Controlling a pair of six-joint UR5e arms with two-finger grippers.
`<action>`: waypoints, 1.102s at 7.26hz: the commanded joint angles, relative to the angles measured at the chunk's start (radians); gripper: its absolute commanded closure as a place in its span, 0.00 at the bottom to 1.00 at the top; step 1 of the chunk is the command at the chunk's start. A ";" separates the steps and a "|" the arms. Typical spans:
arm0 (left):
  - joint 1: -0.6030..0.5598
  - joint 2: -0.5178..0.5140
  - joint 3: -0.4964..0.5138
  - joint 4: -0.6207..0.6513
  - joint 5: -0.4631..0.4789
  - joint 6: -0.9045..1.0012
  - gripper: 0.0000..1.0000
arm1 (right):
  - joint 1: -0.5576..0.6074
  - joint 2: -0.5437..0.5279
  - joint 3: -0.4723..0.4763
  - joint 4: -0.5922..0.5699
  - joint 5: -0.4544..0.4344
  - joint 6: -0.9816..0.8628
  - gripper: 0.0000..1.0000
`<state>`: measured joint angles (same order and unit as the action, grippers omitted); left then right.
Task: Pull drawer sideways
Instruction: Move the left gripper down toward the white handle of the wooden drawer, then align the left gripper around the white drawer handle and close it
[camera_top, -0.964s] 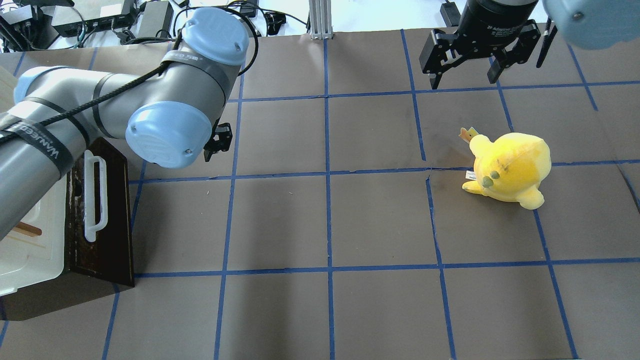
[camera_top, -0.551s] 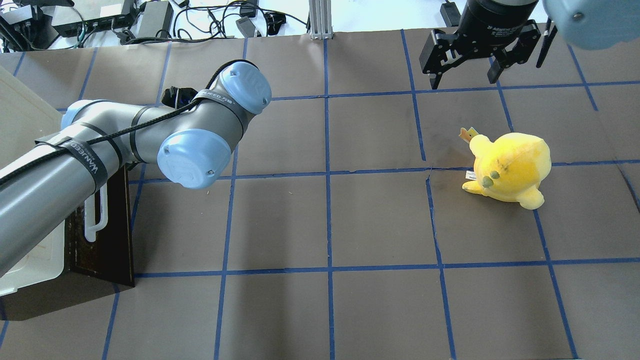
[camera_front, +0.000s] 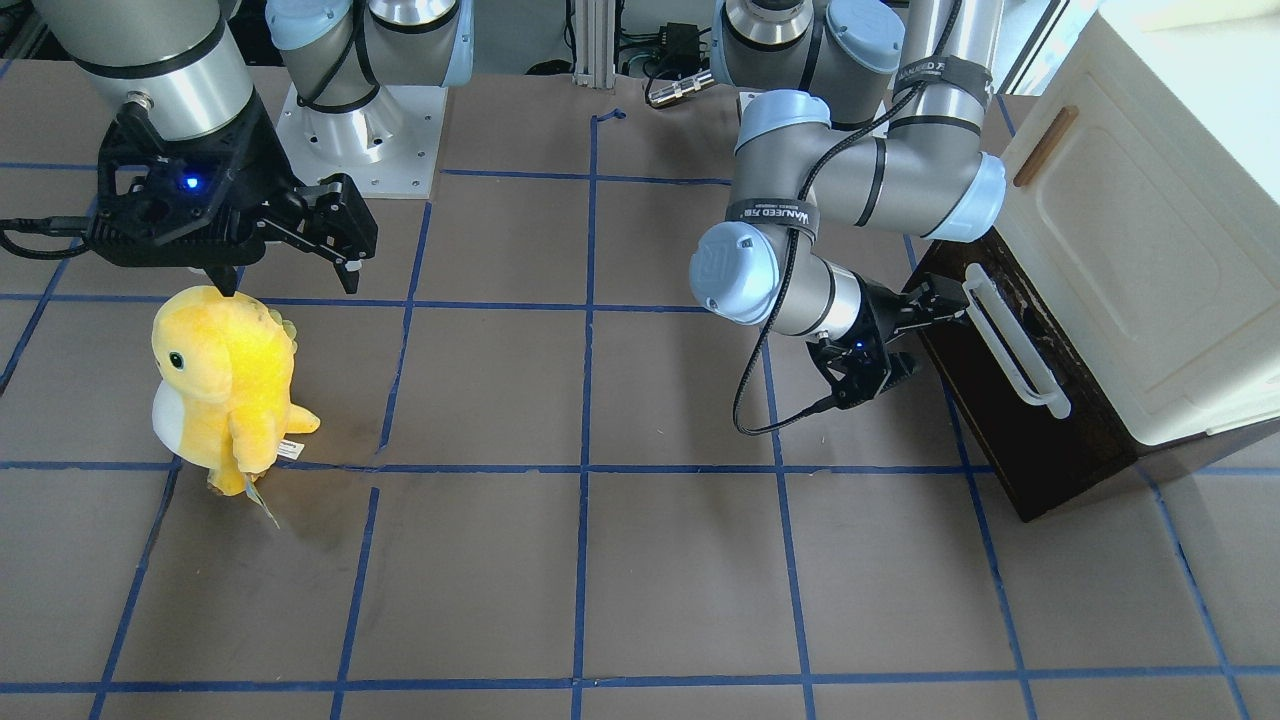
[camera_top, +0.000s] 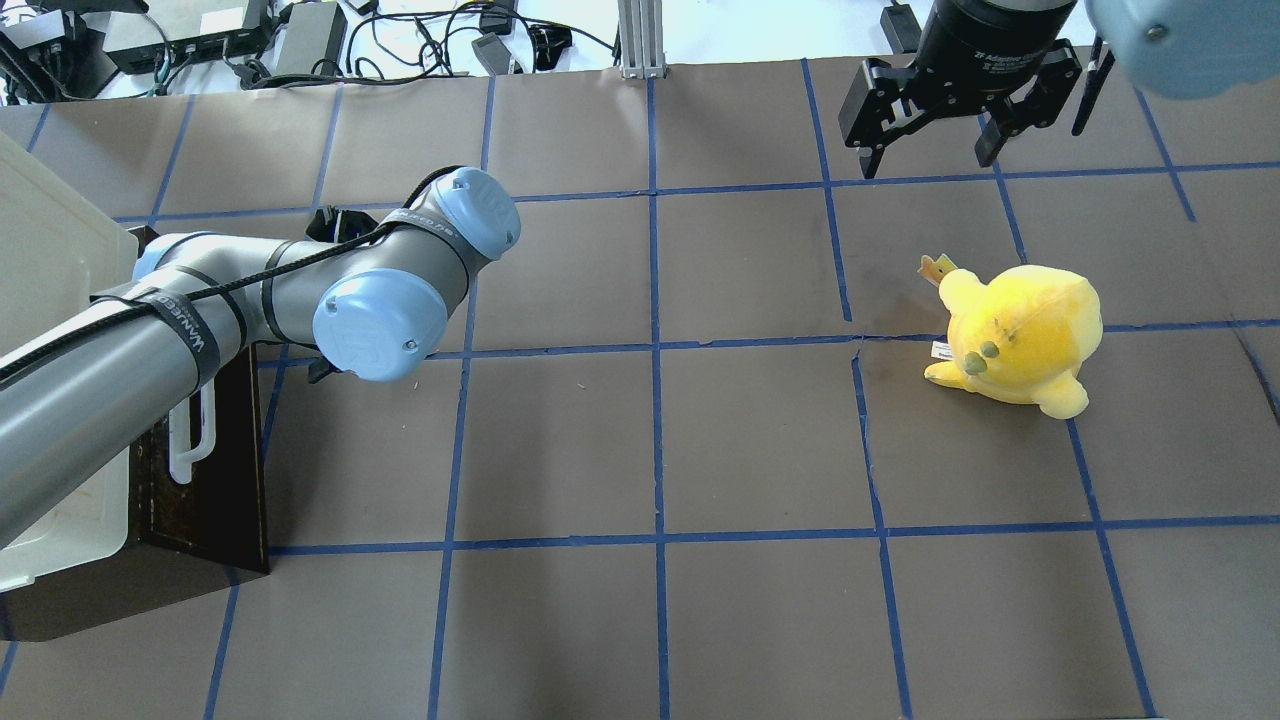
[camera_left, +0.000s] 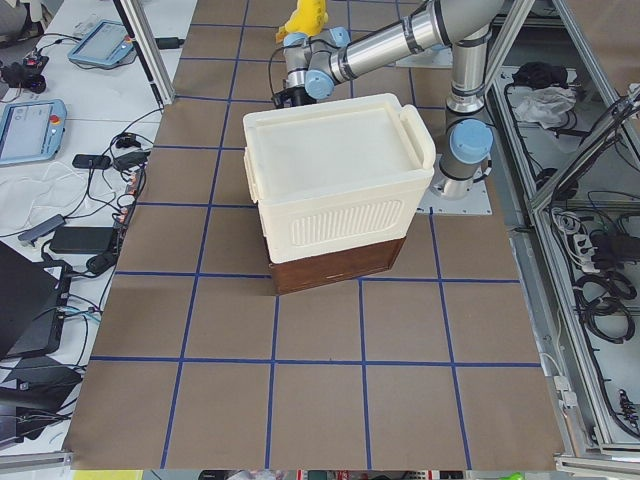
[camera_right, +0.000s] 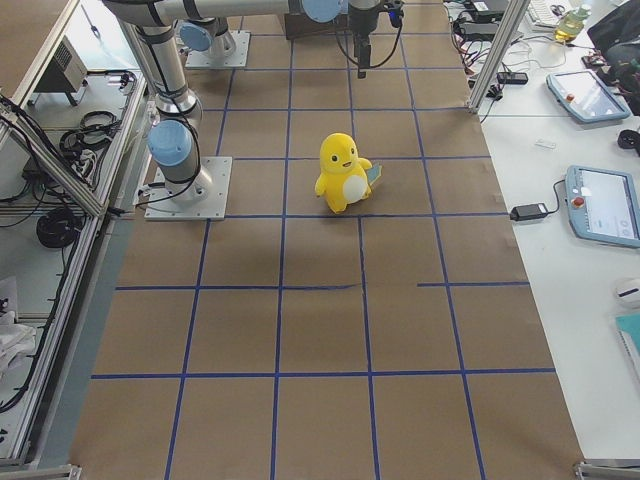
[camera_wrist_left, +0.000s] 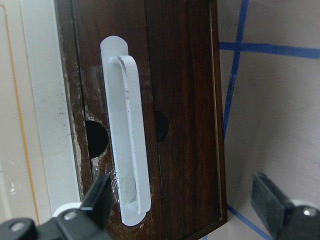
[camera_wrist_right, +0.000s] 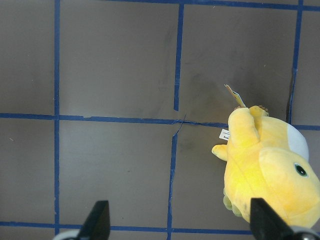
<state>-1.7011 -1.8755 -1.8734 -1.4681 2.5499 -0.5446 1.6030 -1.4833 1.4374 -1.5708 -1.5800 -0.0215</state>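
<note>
The drawer (camera_front: 1000, 420) has a dark brown front and a long white bar handle (camera_front: 1012, 345). It sits at the base of a cream cabinet (camera_front: 1130, 230). My left gripper (camera_front: 905, 335) is open and empty, turned sideways and facing the drawer front. One fingertip is close to the handle's far end. In the left wrist view the handle (camera_wrist_left: 127, 135) runs lengthwise ahead of the open gripper (camera_wrist_left: 185, 210), nearer one finger (camera_wrist_left: 100, 195). In the overhead view the arm hides this gripper; the handle (camera_top: 195, 430) partly shows. My right gripper (camera_top: 930, 160) is open and empty, hovering far from the drawer.
A yellow plush toy (camera_top: 1020, 335) stands on the brown, blue-taped table on my right side, just below the right gripper (camera_front: 285, 275). It also shows in the right wrist view (camera_wrist_right: 265, 170). The cabinet's door panel has a small wooden handle (camera_front: 1045, 145).
My left arm has swung down and back toward the cabinet, turning its wrist so the gripper now faces the drawer front. The right arm and the plush toy have not moved.
</note>
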 joint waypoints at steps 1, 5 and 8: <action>0.024 -0.040 -0.004 -0.003 0.108 0.002 0.00 | 0.000 0.000 0.000 0.000 0.000 0.000 0.00; 0.032 -0.077 -0.038 -0.001 0.201 -0.002 0.10 | 0.000 0.000 0.000 0.000 0.000 0.000 0.00; 0.046 -0.082 -0.049 -0.001 0.204 -0.003 0.10 | 0.000 0.000 0.000 0.000 0.000 0.000 0.00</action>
<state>-1.6606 -1.9544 -1.9165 -1.4697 2.7514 -0.5479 1.6030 -1.4833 1.4374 -1.5708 -1.5800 -0.0215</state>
